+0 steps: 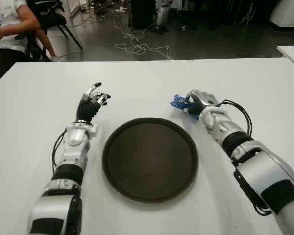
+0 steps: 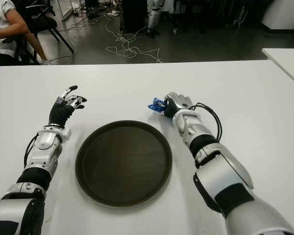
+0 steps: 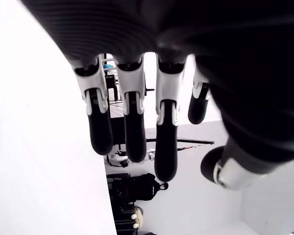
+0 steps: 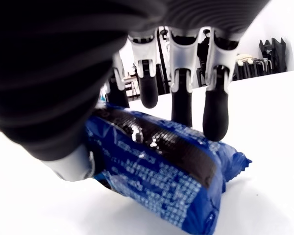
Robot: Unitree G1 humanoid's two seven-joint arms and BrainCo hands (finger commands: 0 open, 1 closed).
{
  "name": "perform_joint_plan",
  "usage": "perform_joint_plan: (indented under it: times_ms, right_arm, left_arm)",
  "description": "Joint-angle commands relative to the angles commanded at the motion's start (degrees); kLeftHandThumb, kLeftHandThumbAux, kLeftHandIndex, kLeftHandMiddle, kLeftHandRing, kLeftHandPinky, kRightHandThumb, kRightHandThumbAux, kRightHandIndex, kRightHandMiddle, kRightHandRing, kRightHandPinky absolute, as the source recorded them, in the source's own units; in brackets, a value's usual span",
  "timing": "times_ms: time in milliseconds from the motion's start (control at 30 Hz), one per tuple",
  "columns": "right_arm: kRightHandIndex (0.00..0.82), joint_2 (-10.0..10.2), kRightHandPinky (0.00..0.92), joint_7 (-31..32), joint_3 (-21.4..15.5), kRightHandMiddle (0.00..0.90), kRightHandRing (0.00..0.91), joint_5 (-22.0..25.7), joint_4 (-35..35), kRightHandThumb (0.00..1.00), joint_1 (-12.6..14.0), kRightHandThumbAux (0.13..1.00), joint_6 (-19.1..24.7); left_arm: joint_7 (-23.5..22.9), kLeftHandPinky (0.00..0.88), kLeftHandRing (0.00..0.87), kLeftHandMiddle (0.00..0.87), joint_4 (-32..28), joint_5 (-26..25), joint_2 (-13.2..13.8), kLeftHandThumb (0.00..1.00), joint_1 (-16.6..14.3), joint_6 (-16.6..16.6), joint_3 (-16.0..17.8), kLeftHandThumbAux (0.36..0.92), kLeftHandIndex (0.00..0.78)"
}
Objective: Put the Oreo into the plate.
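Note:
A blue Oreo packet lies on the white table just beyond the right rim of the round dark plate. My right hand covers it. Its fingers curl over the top of the packet and the thumb presses one side. One end of the packet sticks out toward the left of the hand. My left hand is raised at the plate's far left side, fingers relaxed and holding nothing. Nothing lies in the plate.
A person sits on a chair beyond the table's far left corner. Cables trail on the floor behind the table. Another white table shows at the far right.

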Motion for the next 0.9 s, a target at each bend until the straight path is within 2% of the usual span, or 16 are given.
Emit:
perform_joint_plan:
  times_ms: [900]
  right_arm:
    - [0.432,-0.8,0.644,-0.6,-0.3,0.651,0.655,-0.8,-0.2,0.697,0.0,0.719,-1.6]
  left_arm:
    - [-0.2,0.333,0.304,0.463,0.7,0.1,0.1,0.939,-0.3,-0.4,0.0,0.628,0.177]
